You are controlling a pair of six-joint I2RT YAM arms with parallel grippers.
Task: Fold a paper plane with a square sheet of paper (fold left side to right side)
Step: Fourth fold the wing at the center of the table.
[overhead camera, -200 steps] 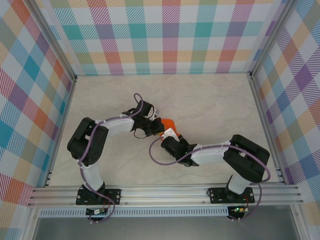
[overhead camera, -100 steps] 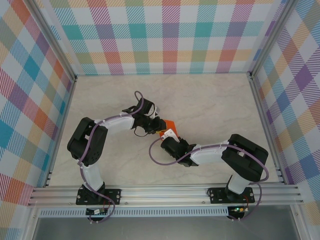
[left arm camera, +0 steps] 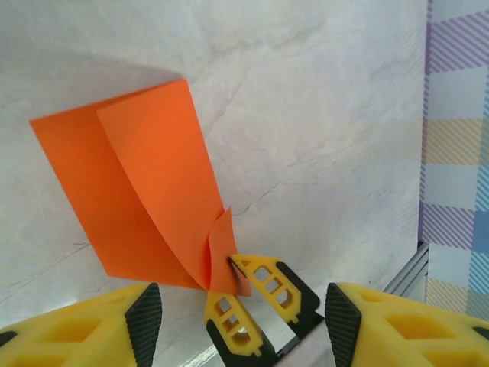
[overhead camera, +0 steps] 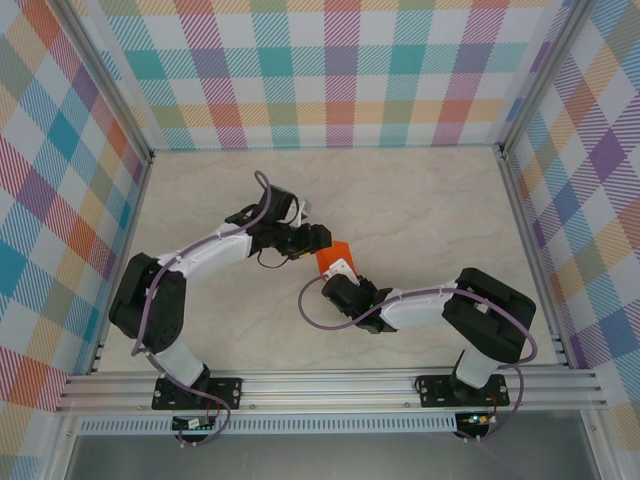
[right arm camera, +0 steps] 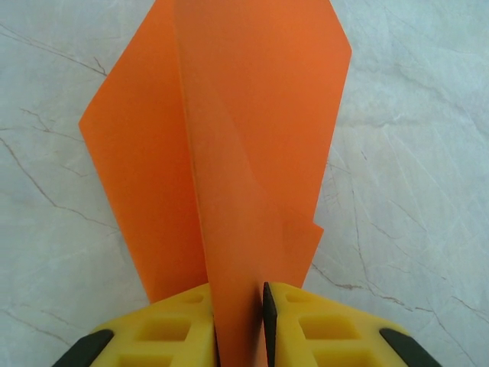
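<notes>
Near side first: the right arm lies low, elbow bent, its right gripper (right arm camera: 239, 310) clamped on the near corner of the square sheet of paper (right arm camera: 252, 115), half-folded mid-table (overhead camera: 430, 200). Just beyond, the left arm stretches across, its left gripper (overhead camera: 310, 239) with fingers spread apart, holding nothing.

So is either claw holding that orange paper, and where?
Yes. The right gripper pinches the paper at its near corner, with one flap raised. The left gripper is open and holds nothing.

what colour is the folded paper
The paper is bright orange, clearest in the right wrist view.
</notes>
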